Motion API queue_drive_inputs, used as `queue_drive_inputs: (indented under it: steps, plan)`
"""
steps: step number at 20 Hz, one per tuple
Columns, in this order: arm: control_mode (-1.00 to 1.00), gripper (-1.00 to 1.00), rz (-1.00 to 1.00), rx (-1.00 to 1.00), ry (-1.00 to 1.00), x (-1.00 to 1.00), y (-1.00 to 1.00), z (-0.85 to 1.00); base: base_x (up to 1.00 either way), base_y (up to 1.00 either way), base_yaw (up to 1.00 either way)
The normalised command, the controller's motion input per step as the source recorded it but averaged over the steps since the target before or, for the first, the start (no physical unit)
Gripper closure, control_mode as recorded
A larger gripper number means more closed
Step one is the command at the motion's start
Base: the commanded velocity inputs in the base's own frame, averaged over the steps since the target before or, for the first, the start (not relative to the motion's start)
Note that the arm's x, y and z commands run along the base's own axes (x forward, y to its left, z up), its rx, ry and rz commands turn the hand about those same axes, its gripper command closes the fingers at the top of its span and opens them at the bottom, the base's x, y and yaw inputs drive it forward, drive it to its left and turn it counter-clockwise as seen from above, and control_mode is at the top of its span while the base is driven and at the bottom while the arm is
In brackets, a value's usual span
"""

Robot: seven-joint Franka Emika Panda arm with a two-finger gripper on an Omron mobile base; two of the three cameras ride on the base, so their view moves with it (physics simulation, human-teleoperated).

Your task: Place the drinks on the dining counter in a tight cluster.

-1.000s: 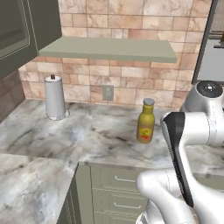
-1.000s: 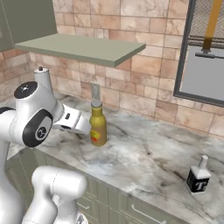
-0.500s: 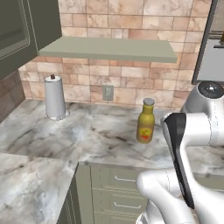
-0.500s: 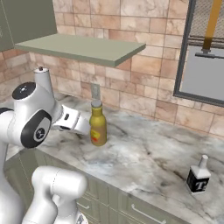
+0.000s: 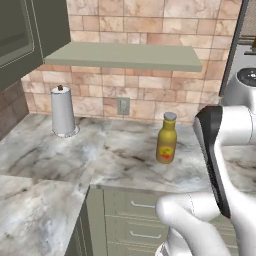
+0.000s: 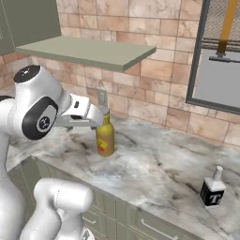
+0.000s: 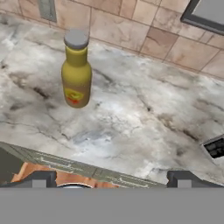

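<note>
Amber btl (image 5: 166,145) w/ grey cap, red-yellow label; grey-veined marble counter (image 5: 75,155); tan brick wall (image 5: 150,20).

Glossy white rounded arm segments, dark grey joint caps, black strip along one link

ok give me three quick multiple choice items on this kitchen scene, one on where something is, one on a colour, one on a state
1. Where does the amber bottle stand?
A. on the marble counter below the shelf
B. on the shelf
C. in a drawer

2. What colour is the amber bottle's cap?
A. red
B. grey
C. green

3. How is the gripper?
A. shut on the amber bottle
C. shut on the white container
B. open, holding nothing

Answers: 1 A, it stands upright on the counter by the brick wall. 2 B, the cap looks grey in the hand view. 3 B, the fingertips stand wide apart with nothing between them.
</note>
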Motion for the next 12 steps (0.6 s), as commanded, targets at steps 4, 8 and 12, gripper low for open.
queue_drive_inputs:
  steps: [4, 8, 12]
  plan:
    - [-1.00, -1.00, 0.00, -0.03, 0.16, 0.99, -0.03, -0.01, 0.00, 0.00, 0.00]
    - [-1.00, -1.00, 0.00, 0.03, -0.02, 0.27, 0.07, -0.08, 0.00, 0.00, 0.00]
    - [-1.00, -1.00, 0.00, 0.17, -0.20, -0.29, 0.38, -0.18, 0.00, 0.00, 0.00]
